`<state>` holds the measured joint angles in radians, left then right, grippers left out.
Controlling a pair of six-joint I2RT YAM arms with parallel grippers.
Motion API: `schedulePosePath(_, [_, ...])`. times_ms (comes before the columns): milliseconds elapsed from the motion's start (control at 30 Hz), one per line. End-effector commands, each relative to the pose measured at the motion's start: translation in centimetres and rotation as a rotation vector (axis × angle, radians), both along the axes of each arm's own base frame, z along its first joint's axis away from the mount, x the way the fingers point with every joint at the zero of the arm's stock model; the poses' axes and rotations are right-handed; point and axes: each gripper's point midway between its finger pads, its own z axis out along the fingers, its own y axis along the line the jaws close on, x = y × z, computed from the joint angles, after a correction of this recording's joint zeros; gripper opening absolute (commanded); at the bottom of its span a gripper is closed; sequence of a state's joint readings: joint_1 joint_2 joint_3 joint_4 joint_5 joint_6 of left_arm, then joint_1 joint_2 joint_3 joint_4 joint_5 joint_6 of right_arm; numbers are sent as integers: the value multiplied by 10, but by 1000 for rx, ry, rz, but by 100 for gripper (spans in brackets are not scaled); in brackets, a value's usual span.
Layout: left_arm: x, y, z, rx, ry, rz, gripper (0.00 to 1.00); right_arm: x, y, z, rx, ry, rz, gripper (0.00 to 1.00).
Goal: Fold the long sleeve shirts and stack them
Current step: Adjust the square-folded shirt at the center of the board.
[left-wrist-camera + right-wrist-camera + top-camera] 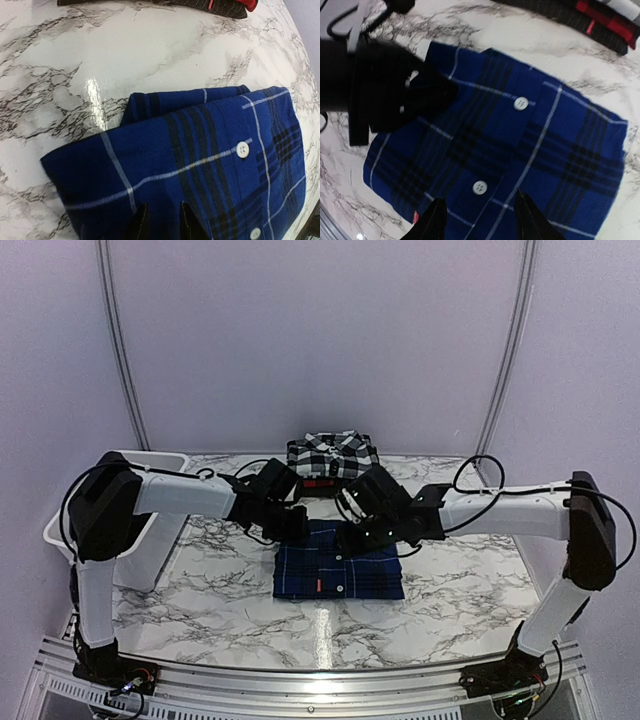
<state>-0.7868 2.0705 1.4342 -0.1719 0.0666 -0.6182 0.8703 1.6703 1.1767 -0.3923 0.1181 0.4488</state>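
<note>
Blue shirt (pixel 190 165): woven cloth, matt, soft, faint creases. Buttons (pixel 520 103): white, glossy, plastic-looking. Table (pixel 150 55): marble-pattern top, smooth, glossy, light glare. Checked shirt (pixel 333 453), red shirt (pixel 605 17): matt cloth. Tub (pixel 150 550): white plastic, smooth. Rail (pixel 320 682): bare metal, dull sheen.

The folded blue plaid shirt (pixel 200 165) lies on the marble table (pixel 100 60), narrowly parted jaws over its far side.

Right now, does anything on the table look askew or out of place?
Only a minor thing: on the folded blue shirt, an under layer pokes out past the top layer's edge in the left wrist view. Nothing spilled or damaged.
</note>
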Motion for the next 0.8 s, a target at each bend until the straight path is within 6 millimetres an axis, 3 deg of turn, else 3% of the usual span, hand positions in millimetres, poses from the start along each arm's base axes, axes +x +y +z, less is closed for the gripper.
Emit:
schedulePosePath(0, [-10,20,45,-18,-49,15,24,-37,-8,-53,-106,99,-15,45])
schedulePosePath(200, [-33,45,47,-27,-13,32,27,-48,-9,-94,-189,158,-10,52])
schedulePosePath(333, [-50,61,36,-17,24,31,28,-45,-12,-69,-179,119,-23,62])
schedulePosePath(433, [-60,65,34,-25,47,17,29,-42,-25,-43,-160,74,-54,67])
schedulePosePath(500, [-66,66,35,-42,53,5,30,-40,-40,-37,-143,72,-87,68])
schedulePosePath(767, [-78,65,20,-69,111,-9,45,-46,-86,-74,-30,187,-162,62])
